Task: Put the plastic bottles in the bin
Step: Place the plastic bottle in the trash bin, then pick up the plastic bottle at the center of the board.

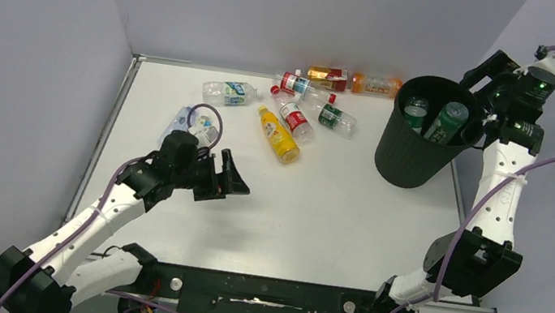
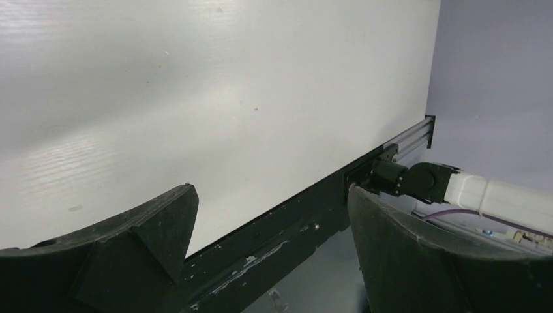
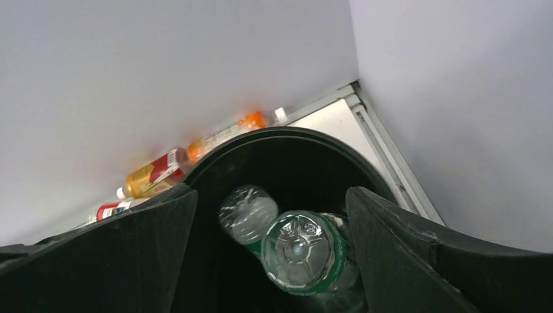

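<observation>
Bin (image 1: 414, 155) noted at right edge of desk (image 1: 329, 229), far half; two bottles (image 3: 303, 251) seen inside; loose bottles (image 1: 289, 117) clustered by far edge; right gripper (image 3: 270, 195) held above bin, jaws apart; left gripper (image 1: 229, 182) over bare left-centre, jaws apart.

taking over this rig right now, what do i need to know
Left gripper: open, empty, over the white table.
Right gripper: open above the tall round black bin, holding nothing.
Done: at least two clear green-labelled plastic bottles are in the bin.
Left: about eight bottles lie on the table's far side, from the yellow bottle to the orange one; a clear blue-labelled bottle lies just beyond the left gripper.
</observation>
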You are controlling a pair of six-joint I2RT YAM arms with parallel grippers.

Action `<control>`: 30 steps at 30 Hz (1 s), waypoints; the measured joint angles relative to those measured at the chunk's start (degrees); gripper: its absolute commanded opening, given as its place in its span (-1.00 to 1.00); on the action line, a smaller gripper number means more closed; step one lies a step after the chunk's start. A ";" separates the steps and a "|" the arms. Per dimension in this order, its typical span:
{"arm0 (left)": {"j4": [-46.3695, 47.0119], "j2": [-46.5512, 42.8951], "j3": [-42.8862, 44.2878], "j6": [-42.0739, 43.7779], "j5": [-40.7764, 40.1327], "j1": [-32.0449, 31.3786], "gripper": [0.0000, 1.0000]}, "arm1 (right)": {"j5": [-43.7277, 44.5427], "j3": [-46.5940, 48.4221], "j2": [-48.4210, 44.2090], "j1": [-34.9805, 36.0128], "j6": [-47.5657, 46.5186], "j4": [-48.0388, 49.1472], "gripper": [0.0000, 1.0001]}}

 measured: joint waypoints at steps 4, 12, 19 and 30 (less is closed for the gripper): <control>-2.19 1.95 2.49 2.19 -1.40 3.06 0.72 | 0.28 2.49 0.15 3.78 -2.16 -0.70 0.77; -9.40 6.23 9.18 9.42 -6.62 13.88 0.72 | 0.90 2.64 -0.98 9.75 -3.52 -2.75 0.78; -11.96 10.36 12.41 15.21 -13.88 17.94 0.72 | 1.05 -1.75 -6.51 20.68 -3.13 -3.80 0.78; -9.16 17.77 12.39 19.69 -23.89 19.23 0.72 | -1.36 -13.90 -13.03 33.81 -0.33 -4.79 0.78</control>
